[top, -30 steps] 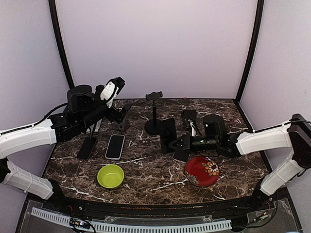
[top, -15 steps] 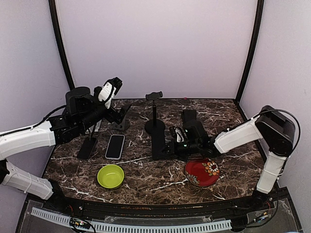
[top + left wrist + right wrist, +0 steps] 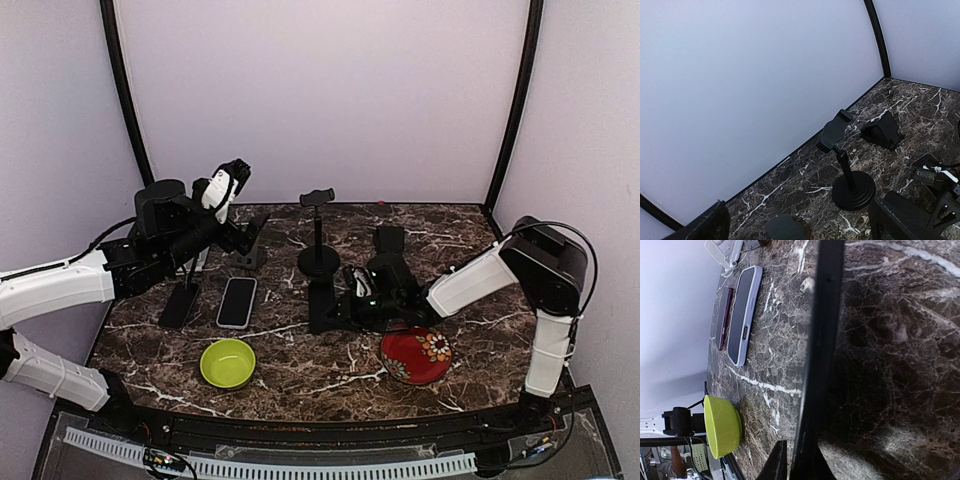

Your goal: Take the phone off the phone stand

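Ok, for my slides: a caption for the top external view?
Phone flat on the marble table, left of the empty clamp stand, right gripper low near its base.

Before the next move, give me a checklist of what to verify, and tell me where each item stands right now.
1. Phone flat on table, in no clamp: ok.
2. Pole stand upright, clamp empty: ok.
3. Left gripper open, raised clear of phone: ok.
4. Right gripper grip on black slab: cannot tell.
5. Bowl and plate apart from phone: ok.
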Controlling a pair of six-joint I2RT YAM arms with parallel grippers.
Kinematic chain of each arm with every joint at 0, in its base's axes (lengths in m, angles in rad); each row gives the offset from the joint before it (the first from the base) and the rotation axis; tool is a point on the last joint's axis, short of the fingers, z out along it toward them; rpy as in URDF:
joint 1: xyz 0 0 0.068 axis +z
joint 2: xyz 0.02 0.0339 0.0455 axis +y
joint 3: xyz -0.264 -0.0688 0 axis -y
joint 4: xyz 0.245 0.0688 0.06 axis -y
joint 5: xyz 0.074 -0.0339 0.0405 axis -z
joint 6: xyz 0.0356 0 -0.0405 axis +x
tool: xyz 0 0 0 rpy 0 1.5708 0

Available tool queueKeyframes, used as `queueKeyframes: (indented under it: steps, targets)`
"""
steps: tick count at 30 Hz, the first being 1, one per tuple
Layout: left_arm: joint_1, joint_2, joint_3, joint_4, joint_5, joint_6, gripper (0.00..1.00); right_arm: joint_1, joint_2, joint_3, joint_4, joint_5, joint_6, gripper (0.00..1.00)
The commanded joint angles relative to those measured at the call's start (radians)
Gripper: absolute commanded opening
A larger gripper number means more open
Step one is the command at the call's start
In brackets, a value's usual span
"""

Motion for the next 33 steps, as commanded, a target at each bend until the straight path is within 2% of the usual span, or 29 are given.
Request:
queueKeyframes:
  steps: [1,5,8,15,21,28,31,33]
  targets:
    - [0.002,-0.019,-0.018,0.033,-0.019,-0.008,0.99,0.01,0.01,0.035,0.097,-0.008,-0.002,0.16]
    - [0.004,-0.031,-0.028,0.055,-0.031,0.0,0.99,0.01,0.008,0.027,0.095,-0.003,0.0,0.2]
    - [0.004,-0.025,-0.023,0.054,-0.033,0.003,0.99,0.011,0.01,0.028,0.085,-0.009,0.0,0.3]
    - [0.004,-0.018,-0.017,0.054,-0.031,0.008,0.99,0.011,-0.019,0.02,0.034,0.011,-0.021,0.41]
    - [0.004,-0.01,-0.009,0.052,-0.038,0.02,0.99,0.012,-0.04,0.0,0.022,0.004,-0.02,0.6]
    - [0.007,0.0,-0.001,0.044,-0.033,0.016,0.99,0.018,-0.094,0.003,-0.069,0.046,-0.065,0.68]
    - [0.007,0.002,0.0,0.042,-0.035,0.016,0.99,0.019,-0.12,0.012,-0.128,0.074,-0.091,0.89]
    - [0.008,0.003,0.006,0.037,-0.038,0.018,0.99,0.02,-0.137,0.017,-0.163,0.09,-0.1,0.93]
